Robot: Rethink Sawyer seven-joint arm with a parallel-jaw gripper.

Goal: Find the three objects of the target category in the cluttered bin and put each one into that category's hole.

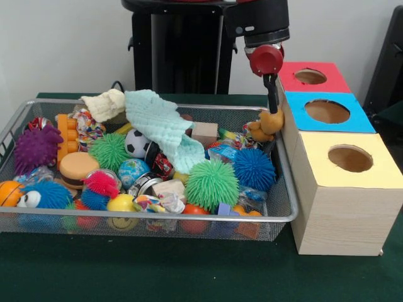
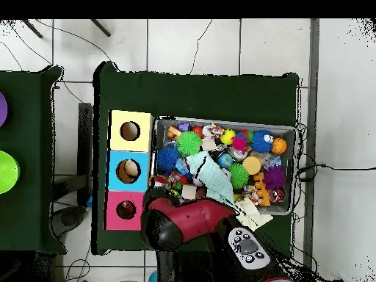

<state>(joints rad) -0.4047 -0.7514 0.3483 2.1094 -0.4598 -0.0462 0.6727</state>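
Green cloth over the desk (image 1: 189,277), plain wall behind, and a wire bin (image 1: 151,217) heaped with toys. The arm is down at the bin's far right corner, and its end effector (image 1: 272,118) sits right on a small orange-brown plush toy (image 1: 266,126), just beside the blue-topped box. It looks to be clamped on that toy, though the tips are hidden in the fur, so I'd call that a judgement. Right of the bin stand three boxes: red hole (image 1: 310,77) farthest, blue hole (image 1: 327,111) in the middle, yellow hole (image 1: 350,158) nearest. The plush should be light and squashy, no risk of breakage, but it can sag or slip; a pinch across the body's middle is best. A mint cloth (image 1: 160,126) drapes over the pile, and could snag on a lift.
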